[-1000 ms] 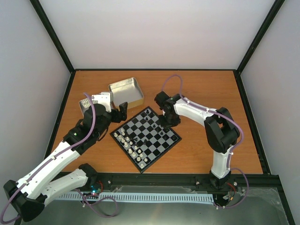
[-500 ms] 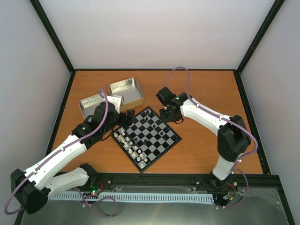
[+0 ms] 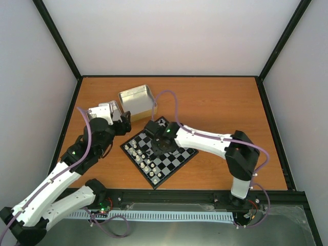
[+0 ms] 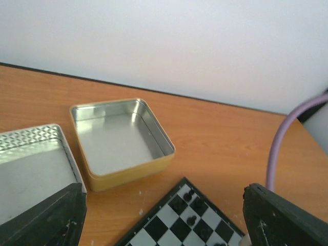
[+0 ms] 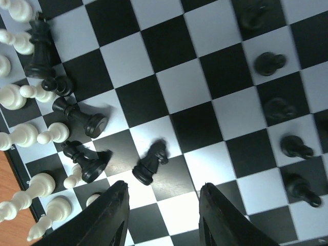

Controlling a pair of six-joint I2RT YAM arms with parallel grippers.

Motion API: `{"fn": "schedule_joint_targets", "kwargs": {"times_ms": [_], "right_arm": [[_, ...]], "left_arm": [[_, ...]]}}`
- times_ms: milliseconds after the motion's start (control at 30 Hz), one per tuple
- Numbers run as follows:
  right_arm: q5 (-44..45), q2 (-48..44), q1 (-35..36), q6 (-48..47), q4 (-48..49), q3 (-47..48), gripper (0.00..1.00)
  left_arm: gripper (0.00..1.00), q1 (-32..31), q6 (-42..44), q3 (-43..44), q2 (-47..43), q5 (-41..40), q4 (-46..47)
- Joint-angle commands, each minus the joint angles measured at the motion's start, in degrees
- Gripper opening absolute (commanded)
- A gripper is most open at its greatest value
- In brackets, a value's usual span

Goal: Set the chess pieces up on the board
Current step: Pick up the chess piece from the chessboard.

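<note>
The board (image 3: pixel 173 165) lies as a diamond in front of both arms. White chess pieces (image 3: pixel 141 157) crowd its left edge. My right gripper (image 3: pixel 155 149) hovers low over the board's middle, open and empty (image 5: pixel 164 212). Just beyond its fingertips a black knight (image 5: pixel 151 163) lies tipped on its side. Four more black pieces (image 5: pixel 82 117) lie toppled near the white pieces (image 5: pixel 20 136). Black pawns (image 5: pixel 294 147) stand at the right. My left gripper (image 3: pixel 124 123) is open and empty (image 4: pixel 164 228), off the board's far left corner (image 4: pixel 182 218).
A gold-sided open tin (image 3: pixel 137 101) (image 4: pixel 120 141) stands behind the board's far corner. A second silver tin (image 4: pixel 31 164) sits left of it, partly under my left wrist. The cage posts and walls close in the orange table (image 3: pixel 225 102).
My right arm has swung left from the board's far right side to over its middle, its jaws widening. My left gripper has drawn back from the board's corner toward the tins.
</note>
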Motion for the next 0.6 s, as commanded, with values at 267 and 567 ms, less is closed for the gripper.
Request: {"fn": "schedule_joint_targets", "kwargs": {"times_ms": [267,567], "right_arm": [[6.29,9.24,3.56,5.45,0.78,4.94,0.44],[6.5,12.85,3.64,5.23,-1.27,5.4,0.44]], "left_arm": [[0.85,-0.2,-4.34,1.31,-6.82,-14.5,1.23],[0.86,-0.21,-4.34,0.36,-7.25,-14.93,0.91]]}}
